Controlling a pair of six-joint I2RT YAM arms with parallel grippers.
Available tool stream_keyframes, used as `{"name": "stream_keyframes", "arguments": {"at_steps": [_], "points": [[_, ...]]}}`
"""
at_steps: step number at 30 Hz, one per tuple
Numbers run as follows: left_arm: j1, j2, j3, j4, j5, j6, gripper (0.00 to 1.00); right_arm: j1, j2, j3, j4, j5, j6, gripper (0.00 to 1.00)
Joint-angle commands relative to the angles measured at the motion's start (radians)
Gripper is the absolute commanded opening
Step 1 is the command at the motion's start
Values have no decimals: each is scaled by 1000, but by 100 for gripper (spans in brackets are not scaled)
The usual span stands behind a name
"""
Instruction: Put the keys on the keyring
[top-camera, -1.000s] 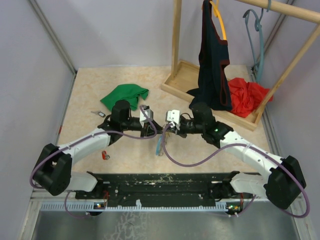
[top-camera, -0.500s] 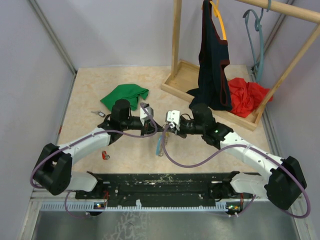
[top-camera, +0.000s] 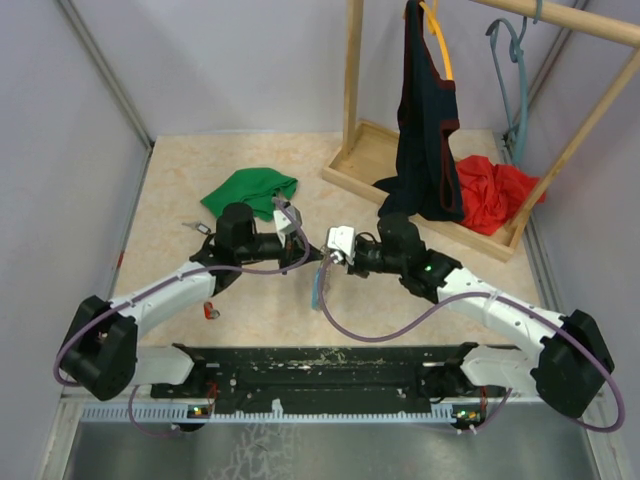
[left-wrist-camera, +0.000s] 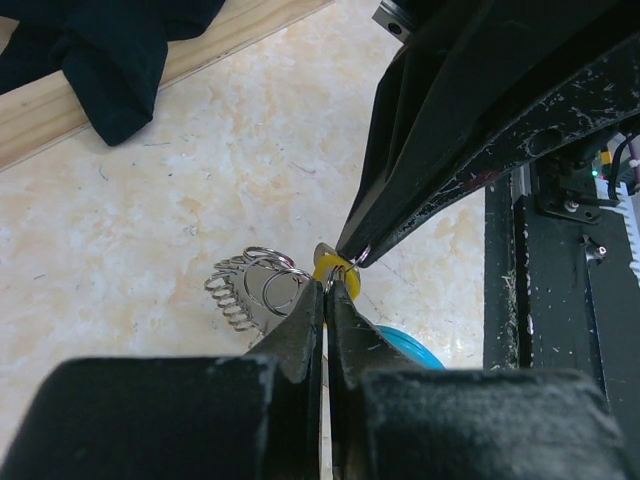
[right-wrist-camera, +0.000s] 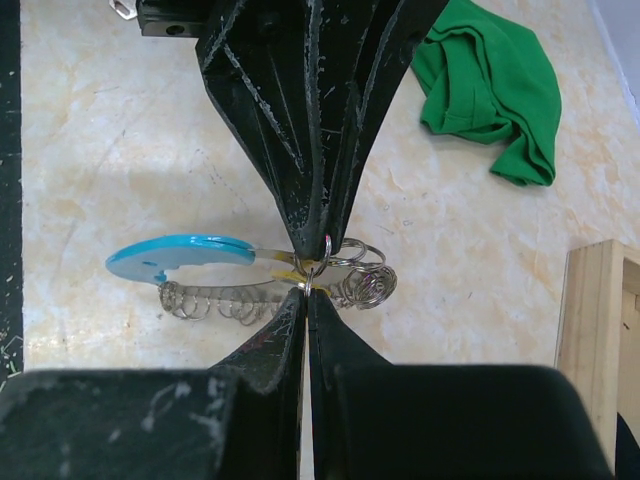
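Silvery chain of the keyring (top-camera: 319, 285) is seen from above hanging below the spot where the left gripper (top-camera: 305, 250) and right gripper (top-camera: 328, 254) meet tip to tip. A red key (top-camera: 210, 310) is seen lying on the table (top-camera: 400, 310) beside the left arm.

From the left wrist, the left jaws are shown pressed together on the yellow key (left-wrist-camera: 347, 283), which is touched from above by the right fingertips (left-wrist-camera: 356, 250).

From the right wrist, the right jaws are shown closed on the keyring's rings, with its light blue band (right-wrist-camera: 180, 255) held out level to the left.
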Motion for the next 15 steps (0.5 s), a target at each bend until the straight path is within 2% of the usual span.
{"name": "stream_keyframes", "arguments": {"at_steps": [1,15], "points": [[15,-50,-11,88,-92,-48,0,23,-6,-17,27,5,8,0],[12,-59,-123,352,-148,-233,0,62,61,-20,145,-28,35,0]]}}
